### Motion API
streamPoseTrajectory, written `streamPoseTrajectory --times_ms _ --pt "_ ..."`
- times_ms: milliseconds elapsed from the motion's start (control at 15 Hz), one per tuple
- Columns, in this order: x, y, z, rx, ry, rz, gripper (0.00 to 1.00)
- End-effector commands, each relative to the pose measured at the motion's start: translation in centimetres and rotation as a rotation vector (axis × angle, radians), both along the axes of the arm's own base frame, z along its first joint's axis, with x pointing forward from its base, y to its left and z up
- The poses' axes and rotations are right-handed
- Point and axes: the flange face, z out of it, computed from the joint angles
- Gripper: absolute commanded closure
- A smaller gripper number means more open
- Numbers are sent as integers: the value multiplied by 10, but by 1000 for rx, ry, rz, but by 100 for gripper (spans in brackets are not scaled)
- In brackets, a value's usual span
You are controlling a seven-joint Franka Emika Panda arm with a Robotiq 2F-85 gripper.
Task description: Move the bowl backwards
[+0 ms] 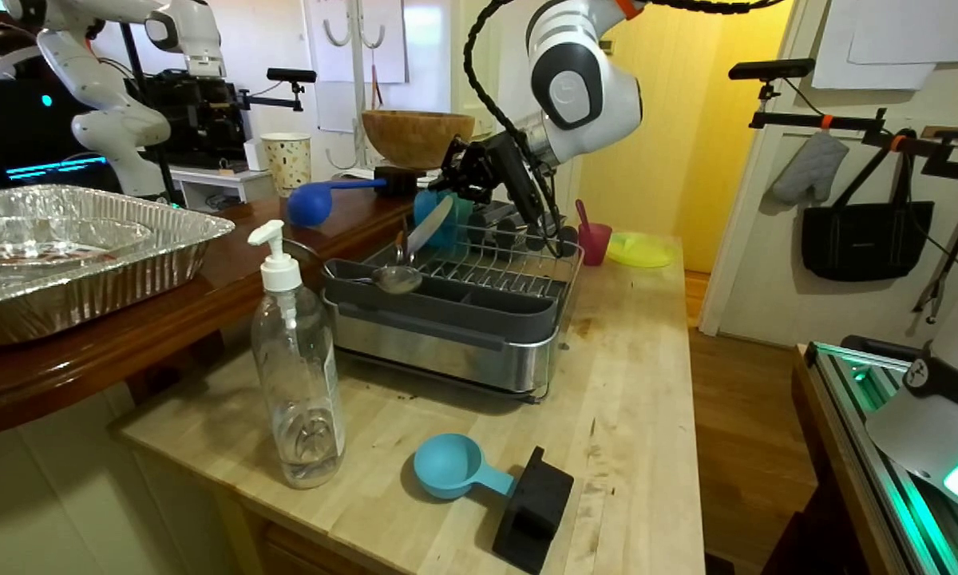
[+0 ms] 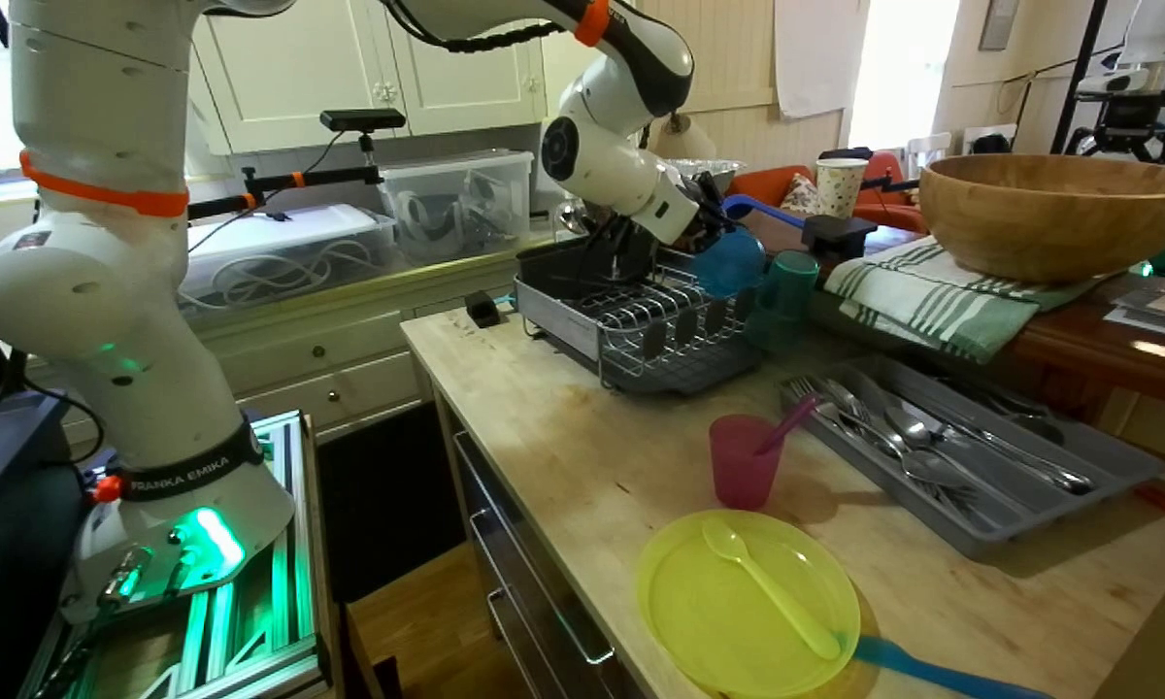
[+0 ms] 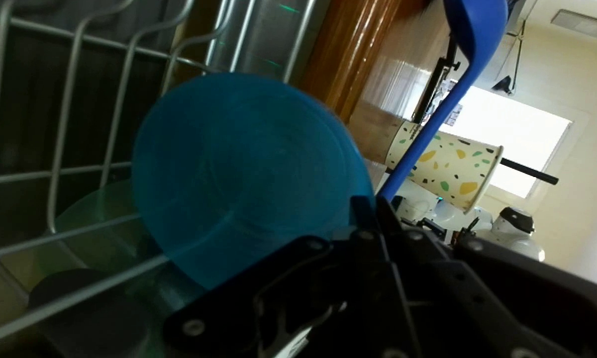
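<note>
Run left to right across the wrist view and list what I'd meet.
Wire dish rack → blue bowl → spotted cup → grey ceiling panel. The blue utensil crosses in front of the cup, so it gets no place in the order.

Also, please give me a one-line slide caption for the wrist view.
Robotiq gripper closed on the rim of a translucent blue bowl, near wire dish rack, terrazzo-patterned cup beyond.

The pincer (image 3: 375, 211) clasps the blue bowl (image 3: 253, 169) by its rim, a wire rack (image 3: 84, 294) beside it.
</note>
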Motion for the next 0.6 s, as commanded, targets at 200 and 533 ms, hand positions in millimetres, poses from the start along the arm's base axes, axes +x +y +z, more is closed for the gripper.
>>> streamPoseTrajectory --times_ms 200,533 --pt "14 -9 21 -26 8 -99 99" --pt "11 15 16 -23 33 -108 99"
